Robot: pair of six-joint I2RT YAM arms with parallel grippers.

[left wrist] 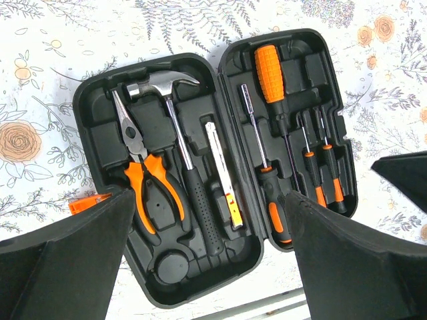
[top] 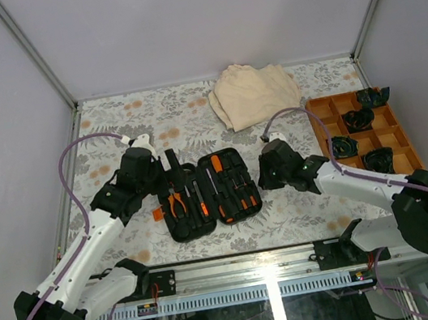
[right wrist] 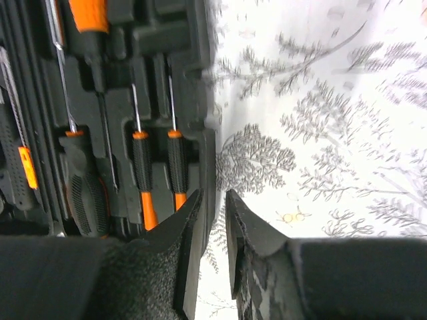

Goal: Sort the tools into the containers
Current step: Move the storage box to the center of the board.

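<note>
Right gripper (right wrist: 212, 200) is narrowed at the case (right wrist: 207, 150) rim, seemingly for closing it, grip unclear; left gripper (left wrist: 207, 197) is held wide above tools (left wrist: 270, 70)

Bare floral-patterned table (top: 109, 124) lies free behind the open black hard-plastic tool case (left wrist: 100, 140), while a beige folded cloth (top: 252, 92) and a brown compartmented wooden tray (top: 328, 114) block the far right.

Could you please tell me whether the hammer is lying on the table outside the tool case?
No, the hammer sits in a moulded slot inside the open tool case, right beside the pliers.
</note>
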